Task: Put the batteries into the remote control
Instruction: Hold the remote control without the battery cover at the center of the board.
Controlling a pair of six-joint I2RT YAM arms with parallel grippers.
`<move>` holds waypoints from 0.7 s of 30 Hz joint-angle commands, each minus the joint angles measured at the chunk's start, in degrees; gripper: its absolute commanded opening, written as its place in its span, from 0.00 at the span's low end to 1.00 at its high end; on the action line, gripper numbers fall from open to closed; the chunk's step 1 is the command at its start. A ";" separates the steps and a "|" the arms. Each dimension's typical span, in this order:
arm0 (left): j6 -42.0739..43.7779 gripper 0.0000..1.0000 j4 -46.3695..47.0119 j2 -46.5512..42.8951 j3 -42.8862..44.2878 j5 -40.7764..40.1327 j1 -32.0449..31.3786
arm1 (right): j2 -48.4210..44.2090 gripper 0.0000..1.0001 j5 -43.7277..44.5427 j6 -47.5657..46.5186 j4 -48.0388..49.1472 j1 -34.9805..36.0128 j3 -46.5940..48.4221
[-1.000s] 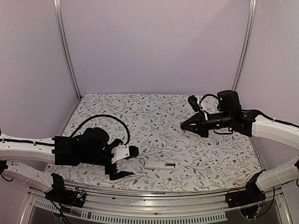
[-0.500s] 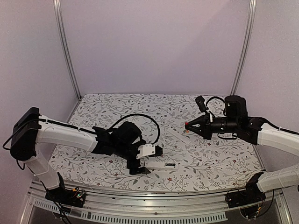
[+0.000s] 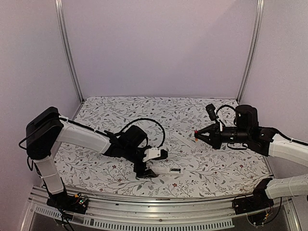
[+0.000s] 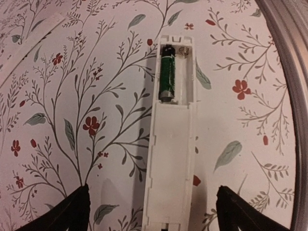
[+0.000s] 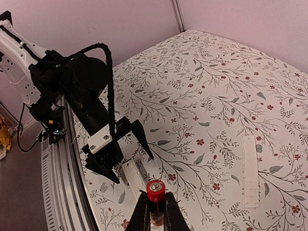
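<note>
The remote control (image 4: 171, 144) lies back-up on the floral cloth (image 3: 120, 110). Its near end is cut off by the bottom edge of the left wrist view, and from above its left end is covered by the left gripper (image 3: 150, 167). Its open bay holds the green battery (image 4: 167, 73) in one slot — the slot beside it shows only a spring (image 4: 183, 49). The left gripper's fingers (image 4: 72, 214) stand wide, one on each side of the remote, touching neither edge as far as can be seen. The right gripper (image 5: 155, 211) hangs beyond the remote and to its right, pinched onto the red battery (image 5: 155, 192). Only the battery's top end shows; the rest is hidden between the fingers. The white cover strip (image 5: 250, 171) lies flat beyond the remote, apart from it. A second ago the left gripper sat left of the remote, clear of it — it has since come over it, while the right gripper has drawn a little further right of the remote.
</note>
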 commanded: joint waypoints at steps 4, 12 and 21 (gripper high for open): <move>-0.14 0.77 7.80 -0.35 -3.29 -5.21 -1.55 | 2.17 0.00 0.60 -0.02 2.33 0.36 0.71; -0.87 0.62 7.97 -1.11 -6.03 -2.70 -1.46 | 6.11 0.00 0.67 0.39 1.38 0.33 1.52; -5.94 0.45 9.34 -5.04 -10.27 1.74 -3.38 | 3.48 0.00 0.98 -0.36 0.24 0.53 0.31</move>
